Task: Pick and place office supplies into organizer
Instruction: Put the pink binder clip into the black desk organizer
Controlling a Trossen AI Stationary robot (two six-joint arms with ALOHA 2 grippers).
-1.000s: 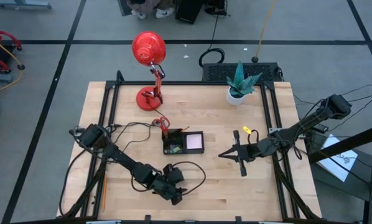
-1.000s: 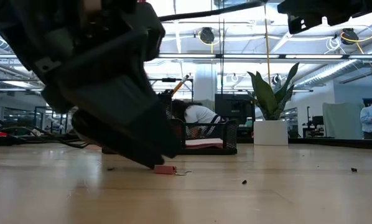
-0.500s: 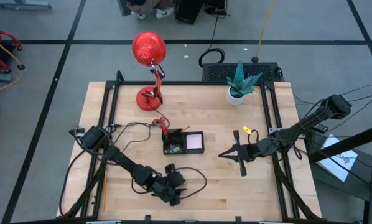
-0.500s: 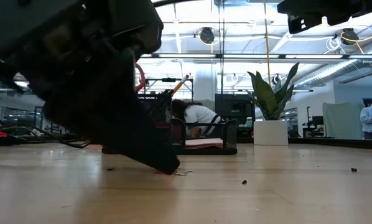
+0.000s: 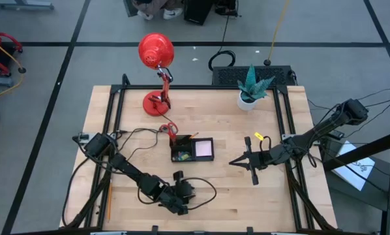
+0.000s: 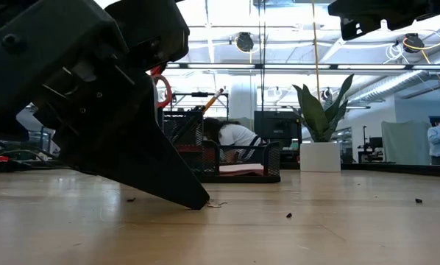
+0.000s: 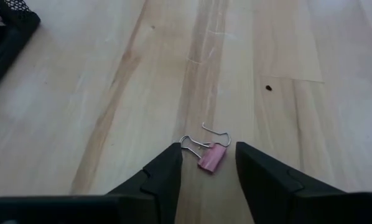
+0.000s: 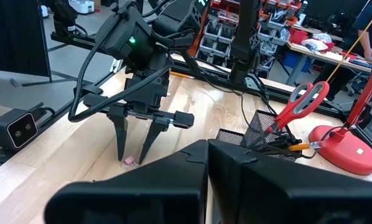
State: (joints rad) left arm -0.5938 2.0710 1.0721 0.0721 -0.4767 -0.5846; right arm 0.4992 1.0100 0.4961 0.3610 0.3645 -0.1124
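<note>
A small pink binder clip (image 7: 212,157) lies flat on the wooden table near its front edge, wire handles toward the far side. My left gripper (image 7: 208,147) slants down over it, open, one finger on each side of the clip; I see no touch. In the right wrist view the clip (image 8: 129,160) shows between those fingertips. The black mesh organizer (image 5: 192,149) stands mid-table with red-handled scissors (image 5: 171,128) upright in it and a pale pad (image 5: 203,149). My right gripper (image 5: 233,161) hangs shut above the table's right half, holding nothing.
A red desk lamp (image 5: 157,72) stands at the back left and a potted plant (image 5: 250,98) at the back right. An orange pencil (image 5: 108,199) lies by the left rail. A small yellow piece (image 5: 258,137) lies near the right arm. Bare wood surrounds the clip.
My left gripper has stayed over the clip and rolled about its own pointing line. In the low view the pink clip showed beside the fingertip a second ago; a finger now hides it and only its wire handle shows.
</note>
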